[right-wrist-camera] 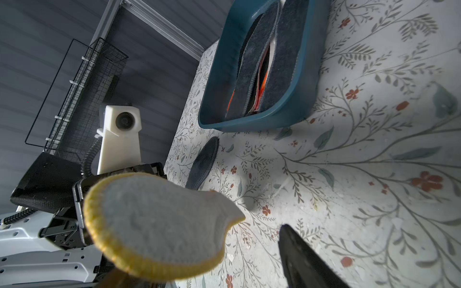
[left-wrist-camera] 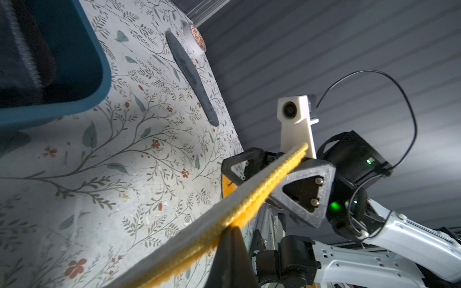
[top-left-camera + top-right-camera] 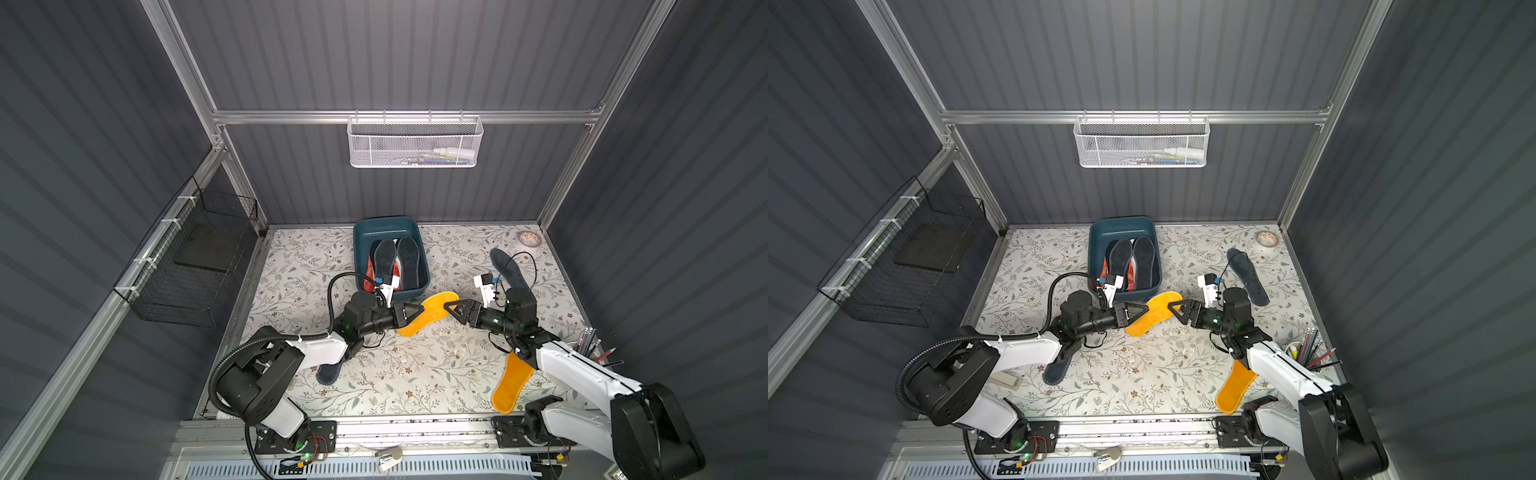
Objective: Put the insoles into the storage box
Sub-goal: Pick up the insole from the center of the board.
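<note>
1. In both top views the left gripper [image 3: 419, 311] pinches the yellow insole [image 3: 435, 306] beside the storage box [image 3: 365, 237]; right gripper [image 3: 449, 309] jaws spread round its other end.
2. Left wrist: insole edge-on, box cut off.
3. Right wrist: insole's grey underside, blurry.

Right in front of you hangs an orange-yellow insole [image 1: 159, 224], its pale grey underside facing the lens, clear of the floral table [image 1: 374, 199]. Its far end covers the left end effector [image 1: 78, 199], so the grip itself is probably hidden behind it. One black finger of the right end effector [image 1: 294, 244] stands beside the insole, not touching it. Beyond, the teal storage box [image 1: 282, 117] holds two dark grey insoles [image 1: 249, 74] over orange ones [image 1: 262, 92]. Another dark insole [image 1: 203, 164] lies near the box.
</note>
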### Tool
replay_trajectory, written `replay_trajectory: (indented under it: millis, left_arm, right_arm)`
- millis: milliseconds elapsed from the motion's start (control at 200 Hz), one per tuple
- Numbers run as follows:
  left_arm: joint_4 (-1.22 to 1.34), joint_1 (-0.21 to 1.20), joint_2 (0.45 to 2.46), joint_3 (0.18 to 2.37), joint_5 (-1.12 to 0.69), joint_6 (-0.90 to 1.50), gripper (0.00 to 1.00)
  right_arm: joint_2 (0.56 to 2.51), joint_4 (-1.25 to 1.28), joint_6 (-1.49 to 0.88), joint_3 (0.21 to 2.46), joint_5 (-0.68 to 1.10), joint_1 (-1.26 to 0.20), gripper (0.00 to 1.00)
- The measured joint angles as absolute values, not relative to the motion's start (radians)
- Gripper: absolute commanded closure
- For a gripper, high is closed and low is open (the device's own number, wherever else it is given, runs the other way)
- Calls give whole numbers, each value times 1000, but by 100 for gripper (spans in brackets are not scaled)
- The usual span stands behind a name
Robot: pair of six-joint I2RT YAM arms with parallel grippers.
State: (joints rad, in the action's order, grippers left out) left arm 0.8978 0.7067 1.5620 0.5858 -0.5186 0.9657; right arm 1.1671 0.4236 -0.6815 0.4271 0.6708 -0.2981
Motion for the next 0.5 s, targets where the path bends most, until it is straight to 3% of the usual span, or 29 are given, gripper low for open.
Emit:
replay_trajectory:
  millis: [180,395,495]
  left_arm:
    - [944,706,1581,586,-547,993,100]
    - [962,698,1581,586,-552,1003,100]
    - [962,694,1580,586,-554,1003,100]
  right_arm:
    - [1212,543,-702,422,704,-336,56]
    - [1183,560,-688,427,715,-368,100]
    - [1162,520,-677,440,712,-369,100]
